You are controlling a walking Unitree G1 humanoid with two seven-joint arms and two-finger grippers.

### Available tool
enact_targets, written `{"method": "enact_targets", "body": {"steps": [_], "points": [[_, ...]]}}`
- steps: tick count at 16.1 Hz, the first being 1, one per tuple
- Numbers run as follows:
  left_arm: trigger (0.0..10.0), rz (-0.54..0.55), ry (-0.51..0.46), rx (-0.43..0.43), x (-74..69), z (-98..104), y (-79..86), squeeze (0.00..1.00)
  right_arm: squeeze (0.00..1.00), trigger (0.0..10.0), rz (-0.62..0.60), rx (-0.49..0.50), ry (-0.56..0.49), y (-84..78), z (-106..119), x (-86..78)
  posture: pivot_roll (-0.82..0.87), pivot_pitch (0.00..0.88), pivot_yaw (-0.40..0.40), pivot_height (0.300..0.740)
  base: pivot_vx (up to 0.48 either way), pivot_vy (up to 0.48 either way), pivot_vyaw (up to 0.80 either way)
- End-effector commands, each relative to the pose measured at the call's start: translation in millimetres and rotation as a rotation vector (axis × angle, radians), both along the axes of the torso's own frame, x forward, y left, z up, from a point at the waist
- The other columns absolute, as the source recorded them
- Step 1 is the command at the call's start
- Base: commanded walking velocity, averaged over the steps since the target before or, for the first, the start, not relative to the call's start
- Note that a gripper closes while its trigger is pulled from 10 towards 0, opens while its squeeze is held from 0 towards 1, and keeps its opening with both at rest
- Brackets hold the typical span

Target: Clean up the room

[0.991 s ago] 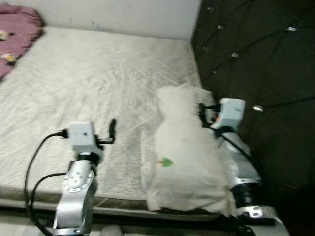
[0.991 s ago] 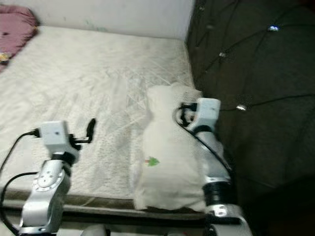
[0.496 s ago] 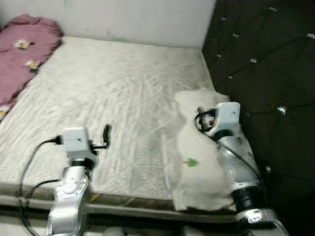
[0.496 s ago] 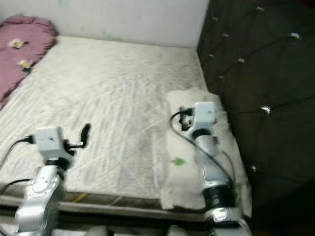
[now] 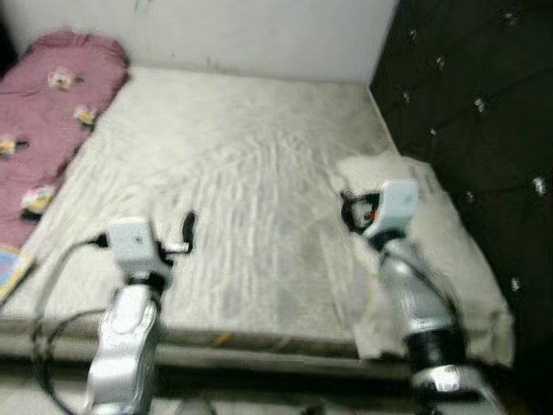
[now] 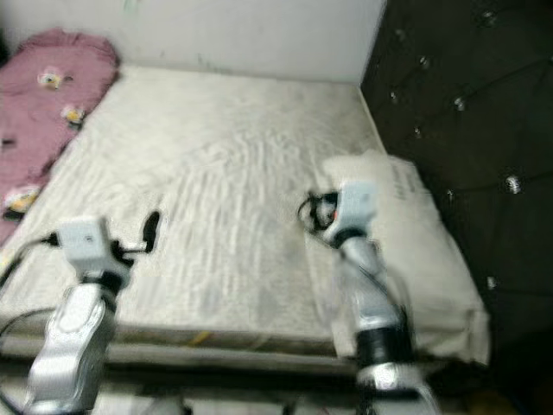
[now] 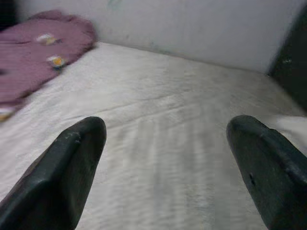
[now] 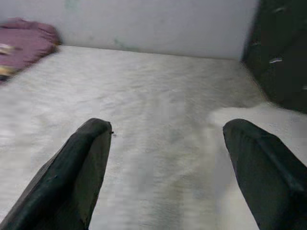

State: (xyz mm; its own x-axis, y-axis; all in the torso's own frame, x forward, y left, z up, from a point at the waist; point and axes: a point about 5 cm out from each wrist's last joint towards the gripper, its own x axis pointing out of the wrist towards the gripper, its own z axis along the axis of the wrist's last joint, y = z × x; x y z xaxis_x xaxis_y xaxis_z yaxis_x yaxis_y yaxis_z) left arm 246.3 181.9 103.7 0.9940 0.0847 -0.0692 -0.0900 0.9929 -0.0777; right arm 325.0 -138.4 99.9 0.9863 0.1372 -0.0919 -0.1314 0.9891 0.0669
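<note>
Above the near edge of the mattress (image 5: 251, 173), left gripper (image 7: 168, 167) with fingers (image 7: 72, 163) spread wide, nothing between them, only pale quilted cover ahead. Toward the headboard side of the mattress, right gripper (image 8: 168, 163) likewise spread wide and empty, hovering just beside the white pillow (image 6: 415, 233). Pillow lying flat on the mattress, along the dark tufted headboard (image 5: 484, 104), touching it or nearly so; too blurred to tell which. At the far corner of the mattress away from the headboard, a pink blanket (image 5: 52, 112) with small printed figures, bunched against the white wall (image 5: 259, 35). On the mattress's near corner below the blanket, a flat light-blue item (image 5: 10, 270), blurred. No legible writing or labels anywhere; pictures motion-blurred.
</note>
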Motion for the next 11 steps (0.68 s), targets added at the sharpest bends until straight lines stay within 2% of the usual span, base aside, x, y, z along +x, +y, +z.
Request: {"method": "enact_targets", "body": {"steps": [1, 8, 11], "points": [[10.0, -0.012, -0.014, -0.013, 3.2, 4.0, -3.4, 0.0, 0.0, 10.0, -0.021, 0.002, 0.021, -4.1, 2.0, 2.7, 0.0, 0.0, -0.051, 0.74, 0.0, 0.48, 0.0], [10.0, -0.013, -0.018, -0.02, 5.3, 5.2, -5.2, 0.0, 0.0, 10.0, -0.002, 0.062, 0.027, -2.7, 2.5, 1.9, 0.0, 0.0, -0.05, 0.74, 0.0, 0.48, 0.0], [10.0, -0.013, -0.018, -0.026, 5.3, 5.2, -6.2, 0.0, 0.0, 10.0, 0.004, 0.062, 0.032, -2.0, 2.5, 2.2, 0.0, 0.0, -0.052, 0.74, 0.0, 0.48, -0.61]]}}
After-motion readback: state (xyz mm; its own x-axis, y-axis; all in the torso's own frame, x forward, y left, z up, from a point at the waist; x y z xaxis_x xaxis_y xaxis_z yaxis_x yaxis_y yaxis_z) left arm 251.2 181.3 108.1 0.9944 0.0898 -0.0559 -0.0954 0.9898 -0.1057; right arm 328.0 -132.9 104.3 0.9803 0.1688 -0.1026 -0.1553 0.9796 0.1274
